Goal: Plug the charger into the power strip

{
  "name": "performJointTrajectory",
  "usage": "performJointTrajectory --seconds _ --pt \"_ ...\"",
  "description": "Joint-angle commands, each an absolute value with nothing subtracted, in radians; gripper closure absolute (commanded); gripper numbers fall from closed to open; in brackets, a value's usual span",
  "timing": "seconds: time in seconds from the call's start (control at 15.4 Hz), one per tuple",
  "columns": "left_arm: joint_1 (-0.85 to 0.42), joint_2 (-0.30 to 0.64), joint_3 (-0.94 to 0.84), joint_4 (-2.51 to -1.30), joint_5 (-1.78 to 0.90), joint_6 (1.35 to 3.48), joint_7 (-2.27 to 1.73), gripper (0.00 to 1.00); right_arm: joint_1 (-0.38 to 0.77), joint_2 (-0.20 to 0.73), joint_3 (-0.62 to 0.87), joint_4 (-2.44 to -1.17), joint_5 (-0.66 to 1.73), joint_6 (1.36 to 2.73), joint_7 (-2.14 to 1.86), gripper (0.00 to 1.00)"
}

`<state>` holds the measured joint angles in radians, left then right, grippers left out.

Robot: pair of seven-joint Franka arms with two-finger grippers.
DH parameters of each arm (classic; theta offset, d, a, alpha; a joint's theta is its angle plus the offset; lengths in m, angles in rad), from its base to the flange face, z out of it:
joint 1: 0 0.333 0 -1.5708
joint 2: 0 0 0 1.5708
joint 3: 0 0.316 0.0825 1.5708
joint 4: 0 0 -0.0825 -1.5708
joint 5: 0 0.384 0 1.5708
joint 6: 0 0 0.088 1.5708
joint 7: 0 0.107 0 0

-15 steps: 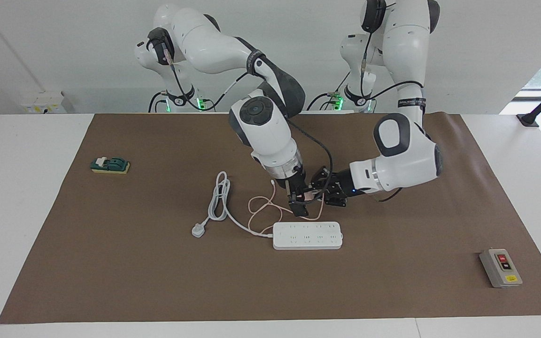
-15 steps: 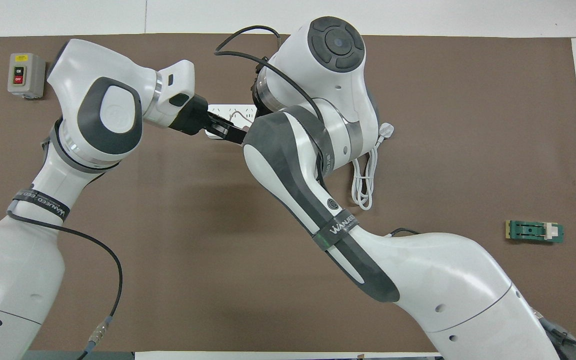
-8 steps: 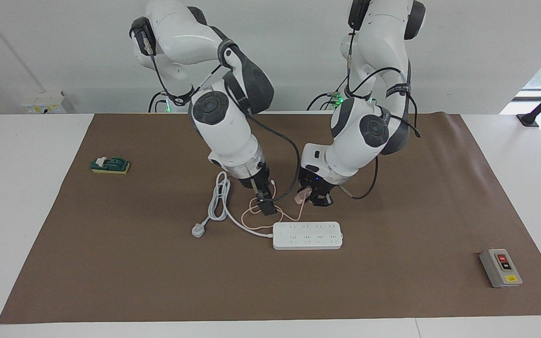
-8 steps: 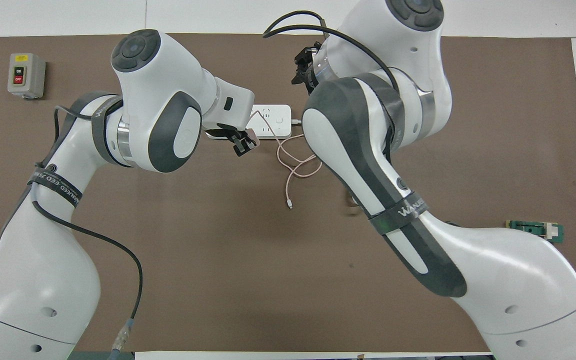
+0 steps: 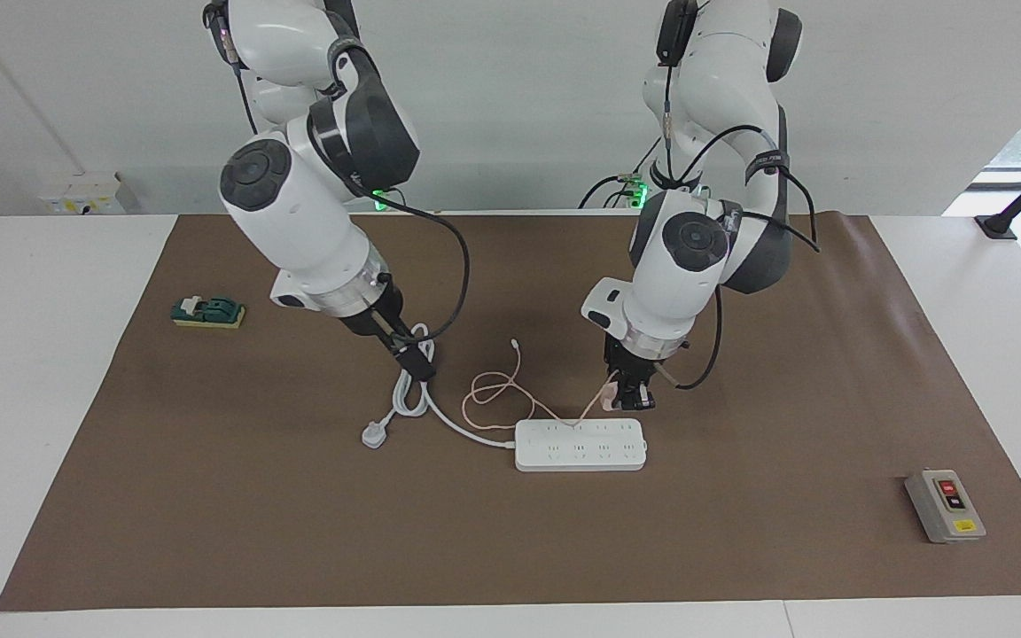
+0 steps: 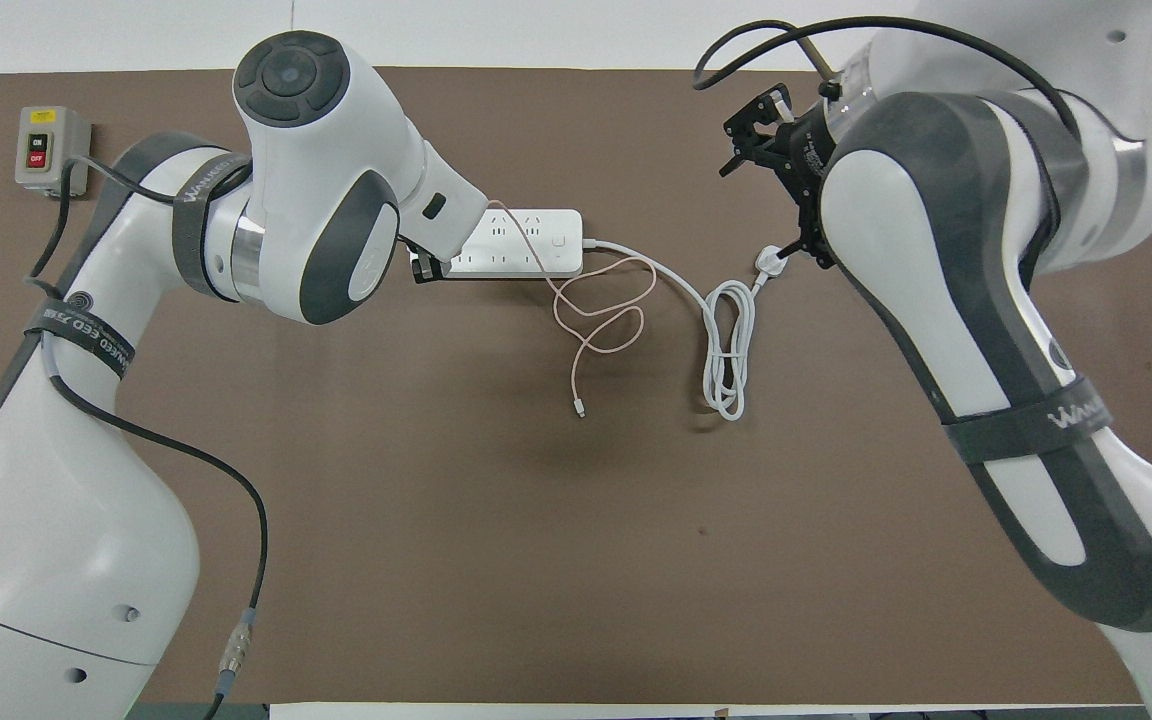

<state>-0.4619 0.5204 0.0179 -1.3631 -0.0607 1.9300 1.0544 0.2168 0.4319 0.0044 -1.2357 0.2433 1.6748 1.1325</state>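
Note:
The white power strip (image 5: 580, 445) (image 6: 526, 243) lies flat mid-table with its sockets facing up. My left gripper (image 5: 633, 397) points down, just above the strip's edge nearer the robots, at the left arm's end. It is shut on the pale-pink charger (image 5: 609, 391). The charger's thin pink cable (image 5: 493, 390) (image 6: 598, 322) trails in loops over the mat. In the overhead view the left wrist hides the charger. My right gripper (image 5: 419, 365) is empty and hangs over the strip's coiled white cord (image 5: 411, 390) (image 6: 729, 350).
The cord's grey-white three-pin plug (image 5: 374, 435) (image 6: 771, 260) lies on the brown mat (image 5: 741, 549). A grey box with red and black buttons (image 5: 945, 506) sits at the left arm's end. A small green block (image 5: 207, 311) sits at the right arm's end.
The right gripper drew back toward its own end, over the coiled cord. The left gripper kept the charger, turned downward and moved over the strip.

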Motion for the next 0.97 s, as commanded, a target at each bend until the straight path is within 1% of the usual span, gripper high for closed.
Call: performJointTrajectory --seconds 0.0,0.13,0.26,0.32,0.45,0.58,0.71,0.91 --pt "-0.45 0.581 0.02 -1.254 -0.035 1.875 1.074 1.0 0.193 0.37 0.012 -1.289 0.175 1.635 1.002 0.03" --pt "-0.448 0.601 0.023 -1.215 -0.028 1.841 1.075 1.0 0.189 0.351 0.012 -1.289 0.128 1.603 0.921 0.03" --pt "-0.436 0.621 0.026 -1.204 -0.026 1.836 1.092 1.0 0.175 0.336 0.012 -1.289 0.107 1.571 0.829 0.03" --pt "-0.417 0.641 0.022 -1.189 -0.026 1.838 1.098 1.0 0.166 0.325 0.012 -1.29 0.106 1.556 0.772 0.03" --pt "-0.426 0.699 0.026 -1.117 -0.015 1.833 1.098 1.0 0.144 0.301 0.012 -1.302 0.075 1.528 0.634 0.03" --pt "-0.443 0.697 0.018 -1.114 0.027 1.839 1.097 1.0 0.115 0.259 0.012 -1.339 0.048 1.526 0.473 0.03" --pt "-0.433 0.696 0.02 -1.114 0.022 1.809 1.097 1.0 0.1 0.221 0.012 -1.365 0.023 1.526 0.353 0.01" --pt "-0.413 0.692 0.023 -1.13 -0.009 1.812 1.097 1.0 0.1 0.134 0.012 -1.454 0.005 1.536 0.324 0.0"
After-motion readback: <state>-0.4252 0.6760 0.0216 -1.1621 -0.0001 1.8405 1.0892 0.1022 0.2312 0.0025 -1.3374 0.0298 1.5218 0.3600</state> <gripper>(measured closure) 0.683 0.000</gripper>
